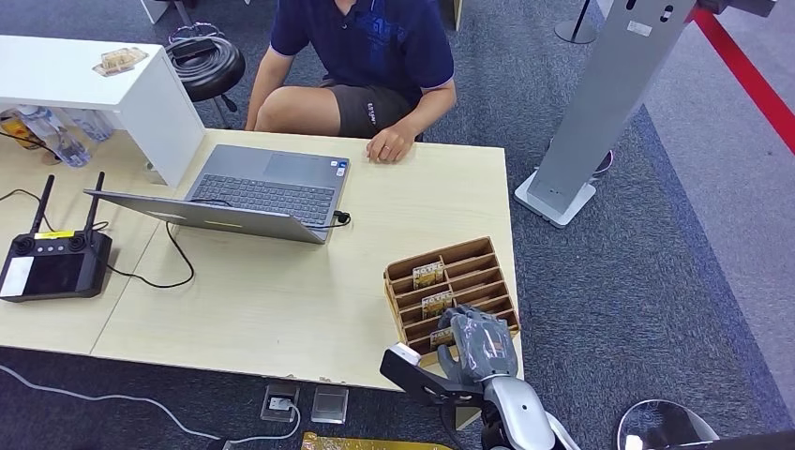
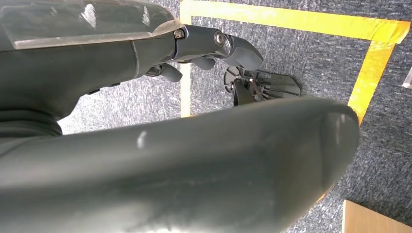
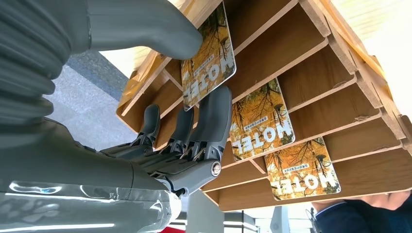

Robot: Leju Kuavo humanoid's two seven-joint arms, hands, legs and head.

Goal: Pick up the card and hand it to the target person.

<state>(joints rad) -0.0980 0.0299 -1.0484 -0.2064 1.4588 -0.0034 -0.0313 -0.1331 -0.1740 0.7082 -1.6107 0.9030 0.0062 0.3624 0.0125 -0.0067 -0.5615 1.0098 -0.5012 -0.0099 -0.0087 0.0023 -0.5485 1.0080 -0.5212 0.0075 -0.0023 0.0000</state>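
While the person (image 1: 361,56) sits beyond the wooden rack (image 1: 469,258), the right hand (image 3: 184,97) pinches the nearest card (image 3: 208,58) between thumb and fingers, apparently to draw it from its slot. Whether the left hand (image 2: 214,46) is open or closed, I cannot tell.

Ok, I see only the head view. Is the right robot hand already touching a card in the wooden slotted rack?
Observer: Yes. In the right wrist view the right robot hand has its thumb on the face of the nearest orange HOTEL card and a finger at its edge.
Operator: Is it out of the rack?
Observer: No, it sits in its slot of the brown wooden rack.
Operator: And the left robot hand?
Observer: The left robot hand hangs over grey carpet with yellow tape, holding nothing.
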